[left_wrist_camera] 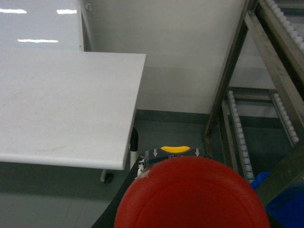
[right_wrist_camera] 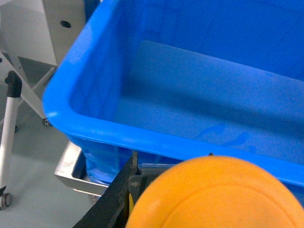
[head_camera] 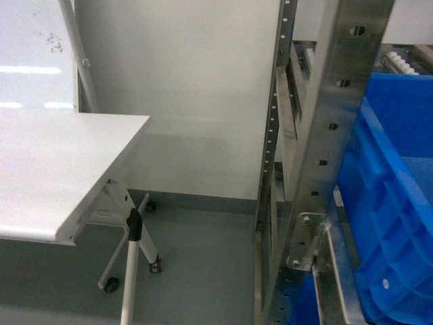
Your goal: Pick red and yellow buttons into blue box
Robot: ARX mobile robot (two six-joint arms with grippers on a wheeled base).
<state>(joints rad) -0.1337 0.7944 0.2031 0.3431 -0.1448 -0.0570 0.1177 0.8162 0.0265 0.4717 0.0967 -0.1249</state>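
Figure. Two buttons carried toward the crate. In the left wrist view we see the red button point(left_wrist_camera: 192, 194) filling the lower frame, its round cap toward the lens and a dark base with a yellow mark just behind it. It sits so close under the camera that we judge the left end effector to be clamped on it, with one dark finger in sight beside it. Beyond it lie the white counter point(left_wrist_camera: 61, 99), floor and wall, with a roller rack point(left_wrist_camera: 280, 71) to the right; only a sliver of blue shows at the lower right corner.

In the right wrist view the yellow button point(right_wrist_camera: 218, 194) is likewise held close under the lens, with one dark finger point(right_wrist_camera: 111, 194) of the right end effector beside it. The blue box point(right_wrist_camera: 156, 142) lies directly ahead and just beyond the cap: its rolled near rim crosses the frame above the button, and its smooth floor appears bare.

In the head view neither arm shows; the blue box point(head_camera: 389, 203) rests on a metal frame at the right edge. We judge the right arm nearer: it must rise and advance over the rim before releasing. The left arm faces away from the crate and must swing right.
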